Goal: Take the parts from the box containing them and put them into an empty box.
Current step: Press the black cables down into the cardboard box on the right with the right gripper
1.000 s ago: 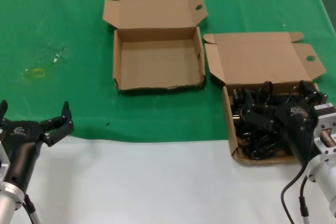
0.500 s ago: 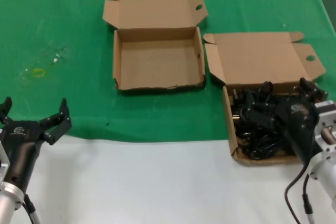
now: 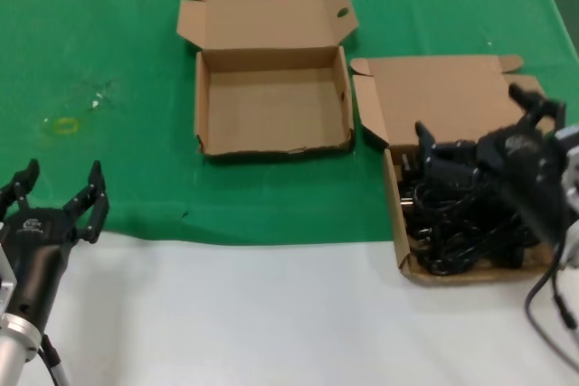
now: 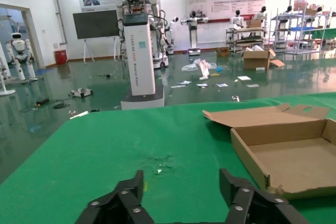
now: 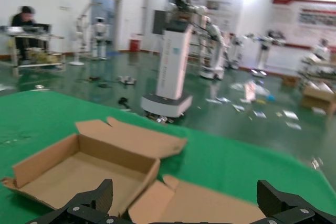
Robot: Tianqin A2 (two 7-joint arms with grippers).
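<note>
The box containing the parts (image 3: pixel 393 223) lies at the right, its tall lid (image 3: pixel 443 97) folded back, with a tangle of black parts (image 3: pixel 452 223) inside. The empty box (image 3: pixel 271 101) lies at centre back with its short wide lid open; it also shows in the left wrist view (image 4: pixel 294 156) and the right wrist view (image 5: pixel 79 166). My right gripper (image 3: pixel 475 124) is open and empty, raised over the parts near the tall lid (image 5: pixel 210 203); its fingers are wide apart in the right wrist view (image 5: pixel 184 192). My left gripper (image 3: pixel 61 178) is open and empty at the lower left (image 4: pixel 182 182).
Green cloth (image 3: pixel 109 42) covers the far half of the table and white surface (image 3: pixel 226 314) the near half. A small yellowish mark (image 3: pixel 65 124) lies on the cloth at the left.
My right gripper has lifted out of the parts box and moved toward its lid, empty. My left gripper has stayed in place and partly closed.
</note>
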